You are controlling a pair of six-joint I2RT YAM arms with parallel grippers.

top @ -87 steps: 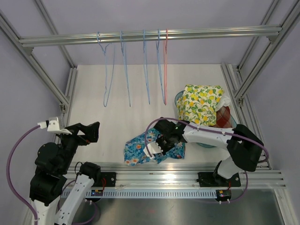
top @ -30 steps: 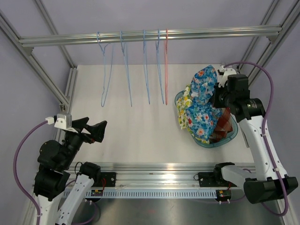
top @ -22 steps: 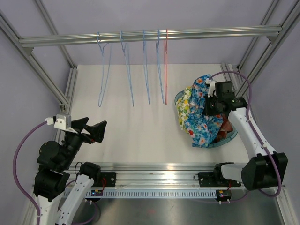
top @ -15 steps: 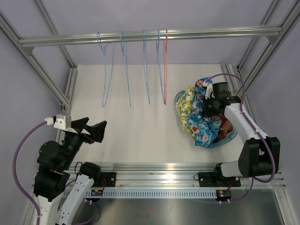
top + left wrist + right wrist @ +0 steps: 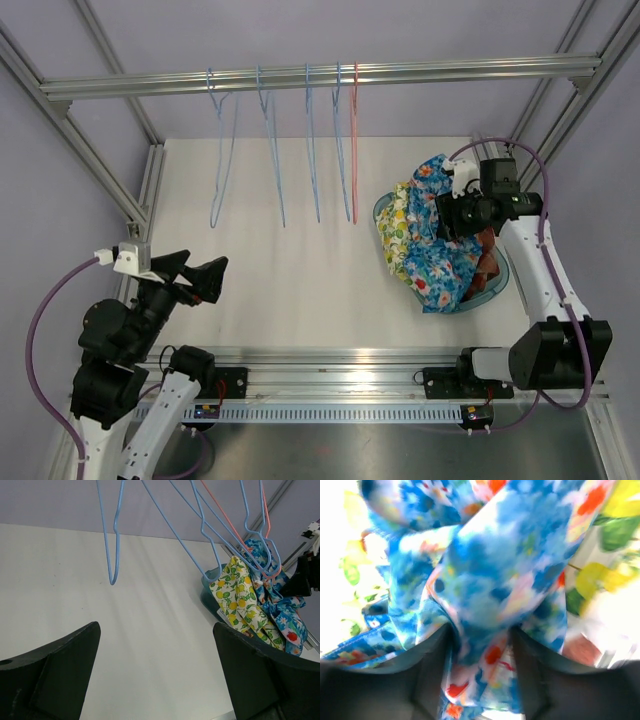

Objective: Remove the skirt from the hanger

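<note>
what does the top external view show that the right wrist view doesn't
Only the top external view shows the rail with its bare hangers, the left gripper open and away from the clothes, and the teal basket. Only the right wrist view shows, up close, fabric bunched between the fingers of the right gripper. Both show the blue floral skirt and the lemon-print cloth.

Left end effector [image 5: 155,630] agape; right [image 5: 480,635] releases skirt [image 5: 438,262].
</note>
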